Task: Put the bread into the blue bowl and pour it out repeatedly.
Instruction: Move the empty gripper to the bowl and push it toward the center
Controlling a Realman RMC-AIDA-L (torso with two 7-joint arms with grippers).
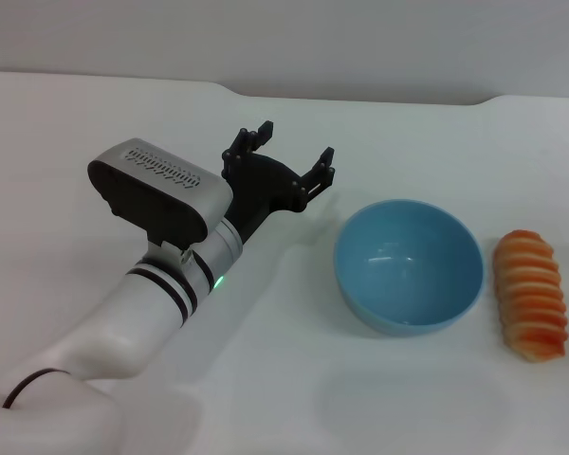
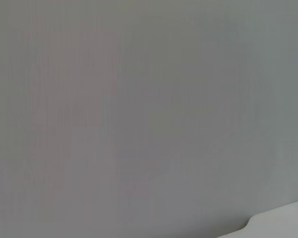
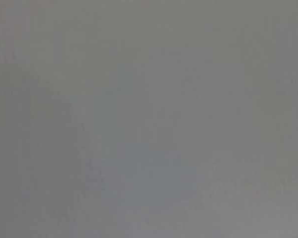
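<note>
The round, smooth, glossy light-blue bowl (image 1: 409, 264) stands upright on the white table surface (image 1: 284, 398), right of centre in the head view. Its interior shows only plain blue wall and floor.

The elongated toy bread loaf (image 1: 531, 295), with a ridged orange-and-cream striped top, lies on the table at the 3 o'clock side of the bowl. It is just beside the bowl rim; contact between the two cannot be determined. Its long axis runs roughly from 12 o'clock to 6 o'clock, striped side up.

The left gripper (image 1: 291, 152), black with two toothed fingers, is positioned at about 10 o'clock from the bowl, near it but apart from it. The fingers (image 1: 249, 140) are spread wide apart, and nothing sits between them. The gripper points away from the robot, toward the far edge of the table. The white-and-silver left arm (image 1: 133, 303) extends from the 7 o'clock corner of the head view up to the gripper.

The left wrist view shows a plain grey wall (image 2: 139, 99) with a small corner of the white table edge (image 2: 283, 223). The right wrist view shows only a uniform grey field. The right gripper does not appear in any view.
</note>
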